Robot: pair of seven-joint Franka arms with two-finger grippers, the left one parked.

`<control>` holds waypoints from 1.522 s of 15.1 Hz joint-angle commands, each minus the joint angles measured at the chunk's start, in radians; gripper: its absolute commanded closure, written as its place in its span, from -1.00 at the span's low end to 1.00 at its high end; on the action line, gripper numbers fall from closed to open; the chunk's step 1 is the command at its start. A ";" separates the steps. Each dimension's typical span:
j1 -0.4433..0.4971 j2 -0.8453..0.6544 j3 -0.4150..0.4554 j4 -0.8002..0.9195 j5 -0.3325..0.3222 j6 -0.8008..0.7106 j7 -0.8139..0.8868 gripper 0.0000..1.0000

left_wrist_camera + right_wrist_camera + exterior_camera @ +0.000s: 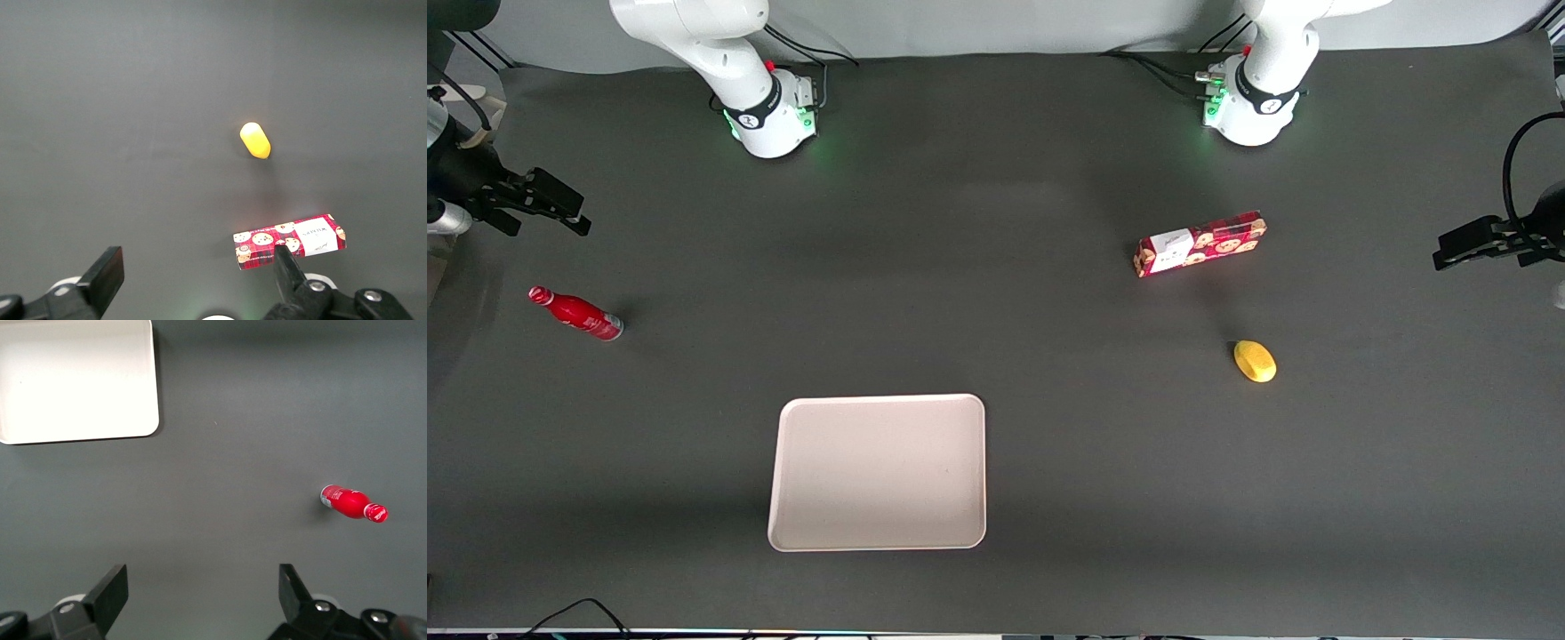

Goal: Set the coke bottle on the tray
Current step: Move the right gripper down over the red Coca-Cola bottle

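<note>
Three views record the start of the task, with nothing yet grasped.

Front view: the gripper (560, 206) hangs at the working arm's end of the table, its fingers spread and bare. The coke bottle (576, 313) stands just nearer the camera than those fingers, apart from them, seemingly upright, its cap tipped outward only by the overhead camera angle. The tray (879, 472) lies well away from the fingers, nearer the camera and toward the table's middle; nothing rests on it, so it is ready to receive the bottle. A cookie box (1200, 244) and a yellow fruit (1255, 361) lie toward the parked arm's end, clear of any likely path.

Left wrist view: only the cookie box (290, 241) and yellow fruit (255, 140) appear.

Right wrist view: the gripper (203, 590) shows its fingers (109, 595) wide apart, holding and touching nothing. The coke bottle (351, 503) stands ahead of them and off to one side; the tray (77, 383) lies farther ahead. Judged from this, the gripper must first centre over the bottle.
</note>
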 commanded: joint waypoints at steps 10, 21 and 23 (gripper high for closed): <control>-0.001 0.160 -0.016 0.170 0.004 -0.004 -0.017 -1.00; -0.012 0.309 -0.279 0.092 0.004 0.230 -0.537 -1.00; -0.012 0.306 -0.311 0.014 0.005 0.318 -0.601 -1.00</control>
